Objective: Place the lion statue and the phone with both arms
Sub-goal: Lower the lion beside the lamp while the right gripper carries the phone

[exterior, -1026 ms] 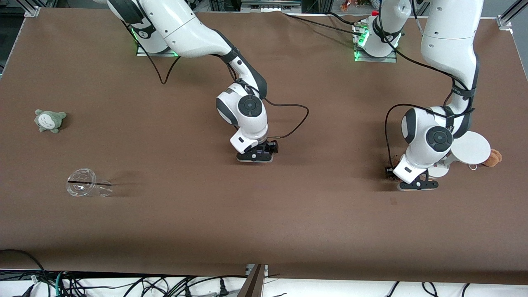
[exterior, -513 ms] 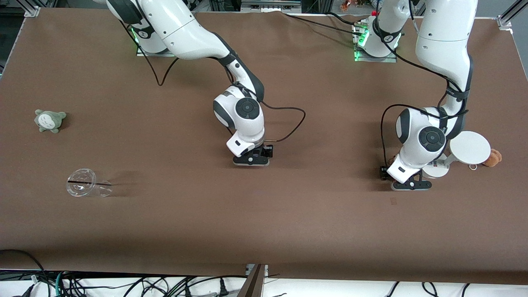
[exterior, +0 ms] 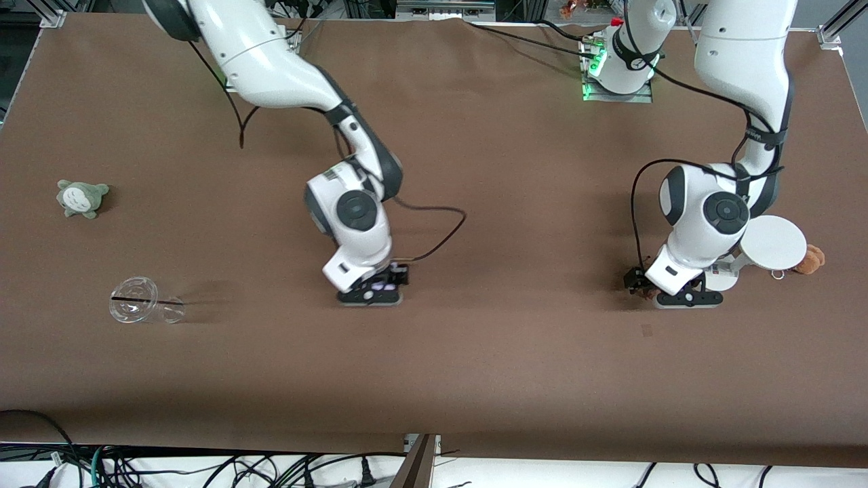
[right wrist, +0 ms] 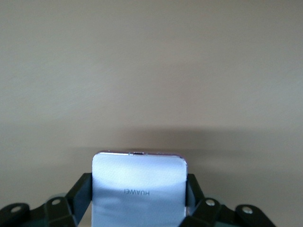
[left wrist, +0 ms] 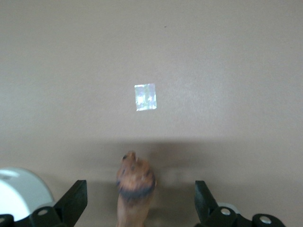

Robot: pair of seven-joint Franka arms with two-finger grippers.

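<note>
Your right gripper [right wrist: 137, 210] is clamped on the phone [right wrist: 138, 189], holding it low over the middle of the table [exterior: 475, 352]. Your left gripper [left wrist: 140, 208] has its fingers [left wrist: 75, 201] spread wide apart, with the lion statue [left wrist: 135, 187] between them and touching neither. The statue is at the left arm's end of the table, near the white round stand [exterior: 773, 244].
</note>
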